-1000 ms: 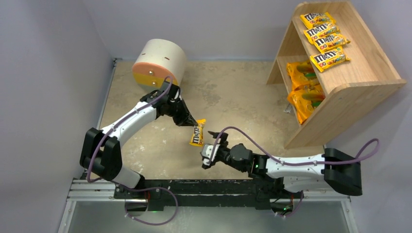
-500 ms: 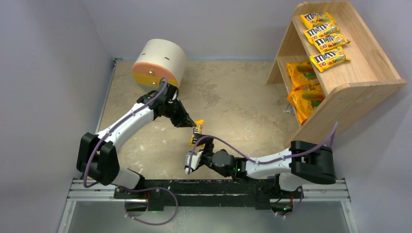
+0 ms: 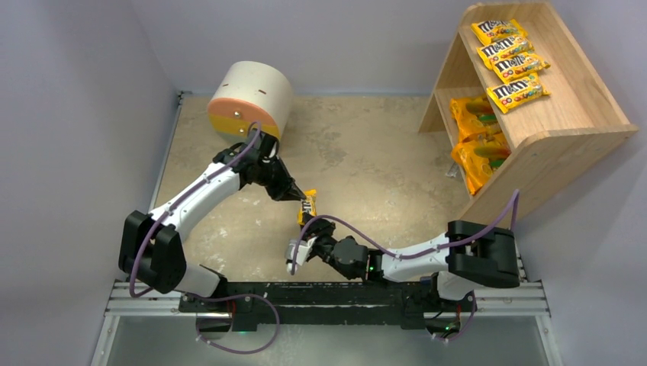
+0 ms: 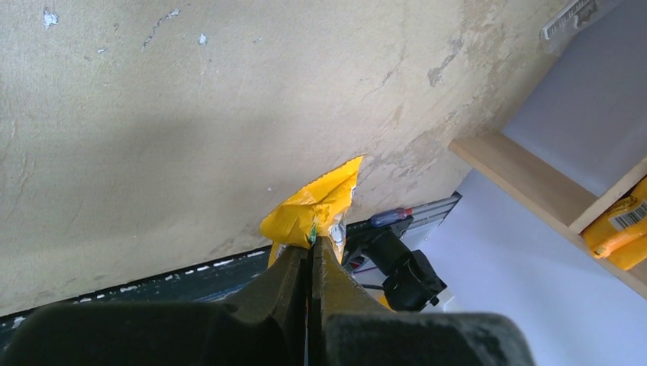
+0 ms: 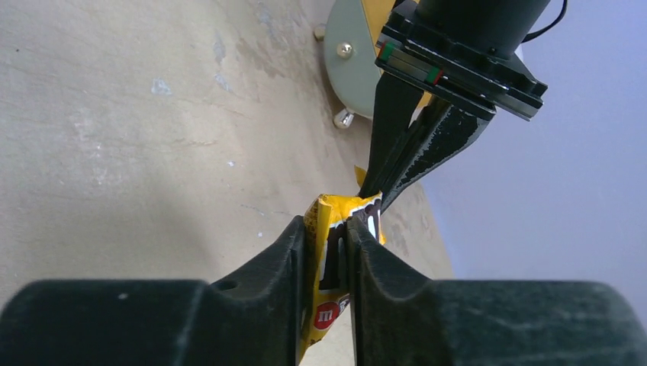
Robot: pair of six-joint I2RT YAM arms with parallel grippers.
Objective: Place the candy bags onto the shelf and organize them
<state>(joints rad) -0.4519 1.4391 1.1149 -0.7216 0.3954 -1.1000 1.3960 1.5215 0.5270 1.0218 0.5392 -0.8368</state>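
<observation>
Top view: the M&M's packet [image 3: 308, 204] hangs above the surface [image 3: 366, 152], mid-workspace, between both arms. Four more packets [image 3: 510, 57] lie on the upper tier of the shelf [image 3: 568, 137], and two orange bags [image 3: 479, 156] on the lower tier.
Left wrist view: left jaws pinched tight on the packet's top edge.
Right wrist view: right jaws nearly closed, pressing both faces of its lower part.

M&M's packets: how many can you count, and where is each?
5. Four M&M's packets lie on the shelf's top tier; the fifth packet is held by left gripper and right gripper. No others visible.
</observation>
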